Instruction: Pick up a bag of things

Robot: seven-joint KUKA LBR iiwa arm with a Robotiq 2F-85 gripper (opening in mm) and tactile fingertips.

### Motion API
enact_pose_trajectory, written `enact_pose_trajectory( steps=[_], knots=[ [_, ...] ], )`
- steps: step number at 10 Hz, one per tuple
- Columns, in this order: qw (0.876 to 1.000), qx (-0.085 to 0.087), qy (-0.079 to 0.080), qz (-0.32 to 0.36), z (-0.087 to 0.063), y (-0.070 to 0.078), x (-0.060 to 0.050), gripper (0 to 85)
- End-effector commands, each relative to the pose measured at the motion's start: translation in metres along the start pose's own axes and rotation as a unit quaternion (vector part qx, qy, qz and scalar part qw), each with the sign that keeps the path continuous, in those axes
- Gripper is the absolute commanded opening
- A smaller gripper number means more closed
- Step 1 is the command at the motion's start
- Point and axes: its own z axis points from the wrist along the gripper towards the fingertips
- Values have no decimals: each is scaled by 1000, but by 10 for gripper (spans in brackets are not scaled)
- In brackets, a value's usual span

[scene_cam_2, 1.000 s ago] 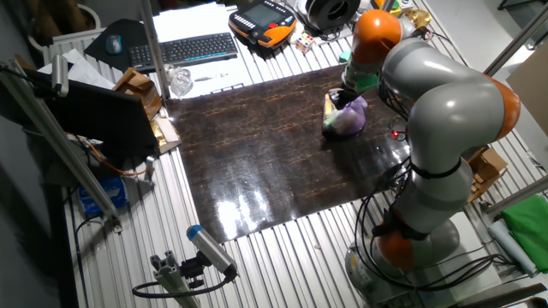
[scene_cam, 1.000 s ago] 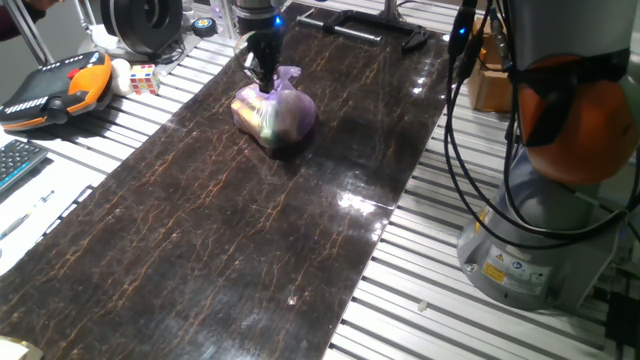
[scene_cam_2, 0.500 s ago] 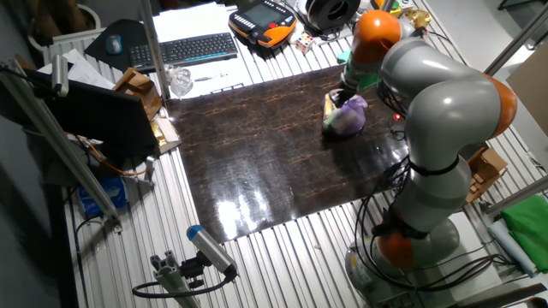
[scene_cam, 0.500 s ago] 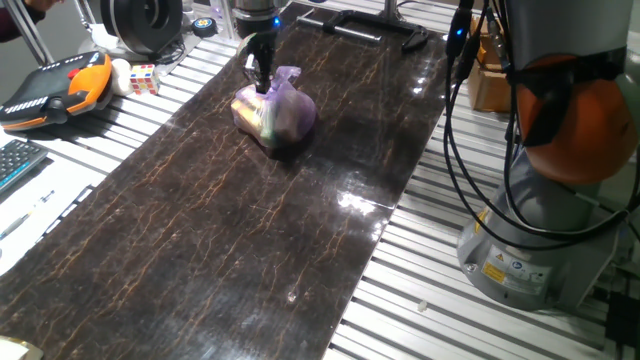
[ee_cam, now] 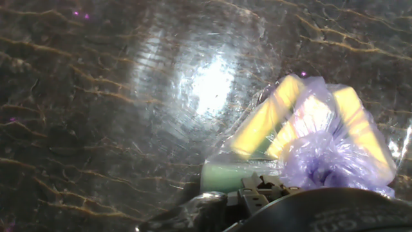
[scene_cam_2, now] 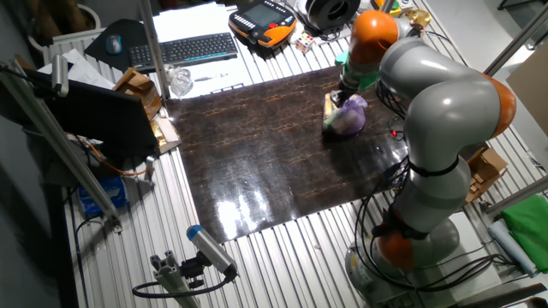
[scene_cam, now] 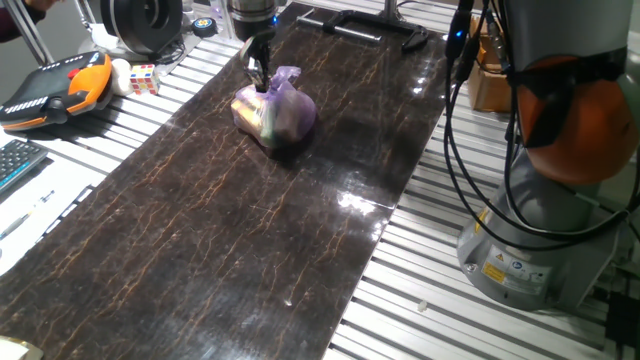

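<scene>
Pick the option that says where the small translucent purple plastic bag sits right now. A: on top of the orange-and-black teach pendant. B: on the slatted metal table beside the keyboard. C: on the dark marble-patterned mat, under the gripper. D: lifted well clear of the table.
C: the small translucent purple plastic bag rests on the dark marble-patterned mat, with the gripper above it.
</scene>
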Motion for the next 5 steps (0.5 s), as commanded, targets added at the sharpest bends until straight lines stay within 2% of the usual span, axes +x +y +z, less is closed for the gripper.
enact_pose_trajectory(
  steps=[1,3,5],
  knots=[
    [1000,5,2,3,1,1,-2,7],
    [1000,-5,0,21,10,3,-9,7],
    [1000,-4,0,20,14,2,-10,7]
  ],
)
